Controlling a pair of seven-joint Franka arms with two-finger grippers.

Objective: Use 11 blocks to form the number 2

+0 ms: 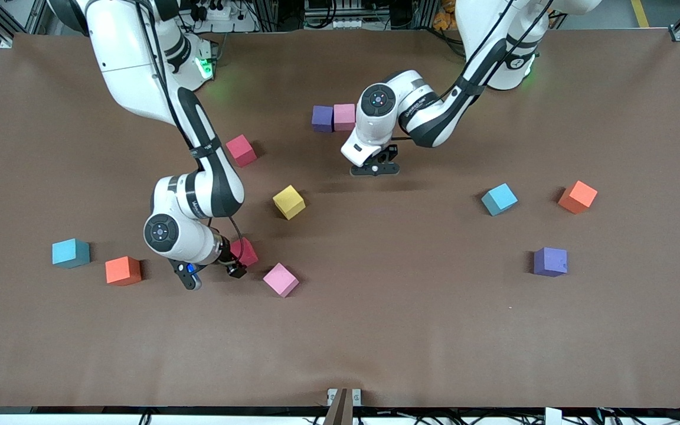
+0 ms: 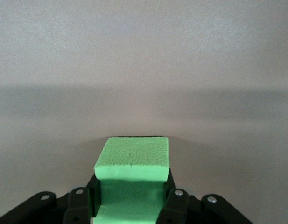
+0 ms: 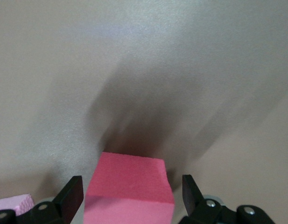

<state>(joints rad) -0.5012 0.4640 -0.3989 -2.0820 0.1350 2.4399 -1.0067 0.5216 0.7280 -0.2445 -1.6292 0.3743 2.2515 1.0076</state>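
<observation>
No readable text anywhere; small lettering on both arms' links was too tiny to make out.

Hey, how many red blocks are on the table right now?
2. One red block lies farther from the front camera than the yellow block. The second red block sits between the open right gripper fingers. The arms might hide another.

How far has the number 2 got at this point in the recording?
Barely started. Only the purple block and the pink block touching it look placed. In hand: the left end effector is shut on a green block near that pair; the right end effector straddles a red block, fingers apart. Eight cubes lie scattered, among them the yellow block.
</observation>
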